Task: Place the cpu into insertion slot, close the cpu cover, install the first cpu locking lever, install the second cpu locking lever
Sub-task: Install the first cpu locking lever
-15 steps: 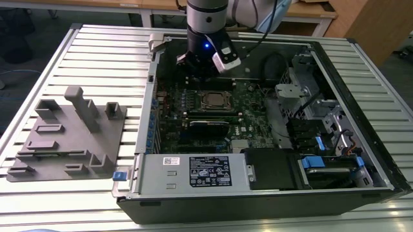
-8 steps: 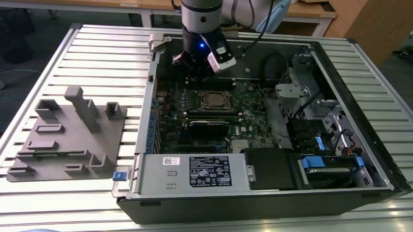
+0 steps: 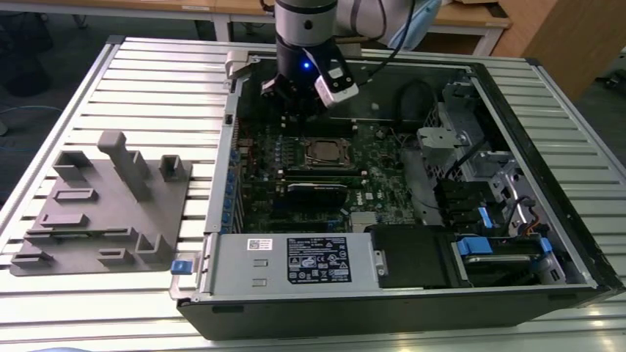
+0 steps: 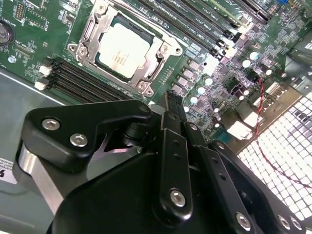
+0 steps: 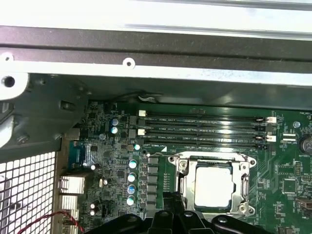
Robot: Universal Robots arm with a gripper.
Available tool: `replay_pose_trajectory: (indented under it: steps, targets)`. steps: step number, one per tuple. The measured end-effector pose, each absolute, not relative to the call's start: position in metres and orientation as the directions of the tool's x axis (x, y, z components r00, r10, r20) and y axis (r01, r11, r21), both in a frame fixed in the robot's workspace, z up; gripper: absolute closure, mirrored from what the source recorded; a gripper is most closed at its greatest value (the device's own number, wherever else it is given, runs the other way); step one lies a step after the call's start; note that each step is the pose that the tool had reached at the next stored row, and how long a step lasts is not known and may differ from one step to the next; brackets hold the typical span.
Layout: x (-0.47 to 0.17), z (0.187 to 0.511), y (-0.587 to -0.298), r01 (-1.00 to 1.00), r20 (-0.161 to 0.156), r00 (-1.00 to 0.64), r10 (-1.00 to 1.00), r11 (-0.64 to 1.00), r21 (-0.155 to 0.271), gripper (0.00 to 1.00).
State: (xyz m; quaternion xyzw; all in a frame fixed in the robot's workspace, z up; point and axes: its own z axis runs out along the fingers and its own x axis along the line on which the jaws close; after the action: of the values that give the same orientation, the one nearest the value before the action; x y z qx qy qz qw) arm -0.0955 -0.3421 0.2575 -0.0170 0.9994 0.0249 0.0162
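Note:
The cpu (image 4: pixel 122 48) lies flat in the insertion slot (image 4: pixel 146 88), its silver top showing through the cut-out of the cpu cover (image 4: pixel 100 17), which lies down over it. In the first wrist view the cpu (image 5: pixel 213 187) sits inside the cpu cover (image 5: pixel 209 159). In the exterior view the insertion slot (image 3: pixel 328 152) is near the middle of the motherboard. My gripper (image 4: pixel 171 101) is shut with nothing in it and hangs above the board just beside the socket. It shows in the first wrist view as the gripper (image 5: pixel 168 201), and in the exterior view as the gripper (image 3: pixel 293 110) behind the socket.
The open computer case (image 3: pixel 547 147) lies on a slatted metal table (image 3: pixel 146 88). Long black memory slots (image 5: pixel 204 129) run beside the socket. A power supply (image 3: pixel 293 260) fills the near side, drive bays and cables (image 3: pixel 489 213) the exterior view's right. A grey fixture (image 3: pixel 108 205) stands at the exterior view's left.

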Motion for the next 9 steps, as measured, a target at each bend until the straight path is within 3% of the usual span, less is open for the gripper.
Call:
replay_pose_trajectory:
  steps: [9]
  targets:
    - [-0.109,0.257,-0.342,-0.035,-0.035,-0.999,-0.033,0.998,0.049,0.89]
